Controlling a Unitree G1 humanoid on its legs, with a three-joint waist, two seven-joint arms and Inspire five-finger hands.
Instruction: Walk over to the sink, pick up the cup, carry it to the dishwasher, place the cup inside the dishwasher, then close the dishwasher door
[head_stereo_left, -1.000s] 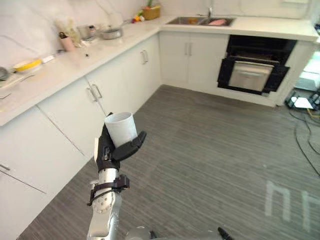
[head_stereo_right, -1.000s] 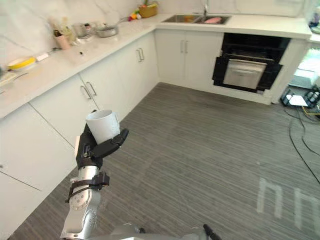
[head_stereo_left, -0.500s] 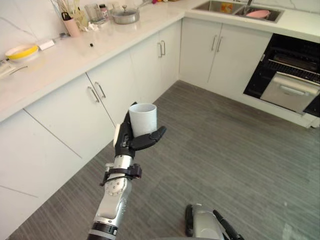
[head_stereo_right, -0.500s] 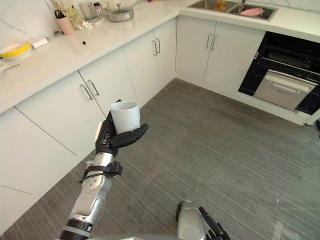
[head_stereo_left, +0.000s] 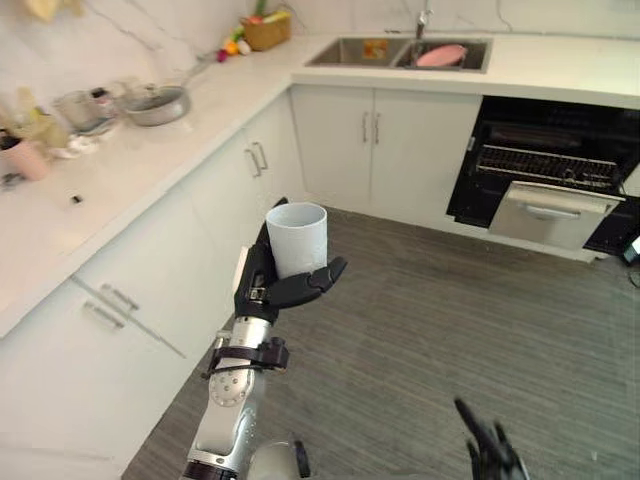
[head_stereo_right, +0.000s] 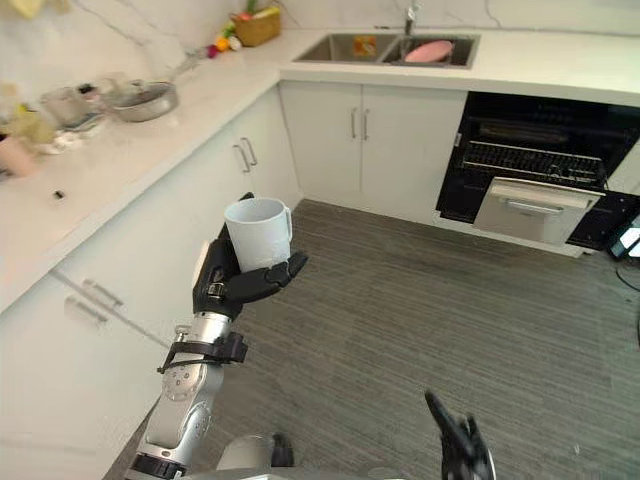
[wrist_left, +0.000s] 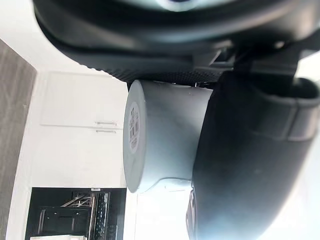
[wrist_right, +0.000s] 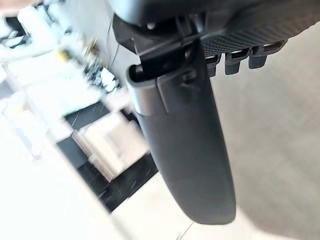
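My left hand (head_stereo_left: 262, 292) is shut on a white cup (head_stereo_left: 296, 240), held upright at chest height over the grey floor. In the left wrist view the thumb (wrist_left: 250, 165) is wrapped round the cup (wrist_left: 160, 150). The dishwasher (head_stereo_left: 545, 170) is the black open appliance at the far right under the counter, its door (head_stereo_left: 545, 212) hanging partly down with a rack showing. The sink (head_stereo_left: 372, 52) lies in the far counter with a pink dish (head_stereo_left: 443, 55) in it. At the lower edge my right hand (head_stereo_left: 488, 452) hangs low with straight fingers, empty.
A white counter (head_stereo_left: 120, 180) with cabinets runs along the left, bearing a pan (head_stereo_left: 155, 103), jars and a pink mug (head_stereo_left: 20, 160). A fruit basket (head_stereo_left: 262, 30) stands in the far corner. Grey floor (head_stereo_left: 450, 330) stretches to the dishwasher.
The camera has swung, bringing the sink and dishwasher nearer the middle. The cup stays in my left hand at the same height. My right hand now shows at the bottom edge.
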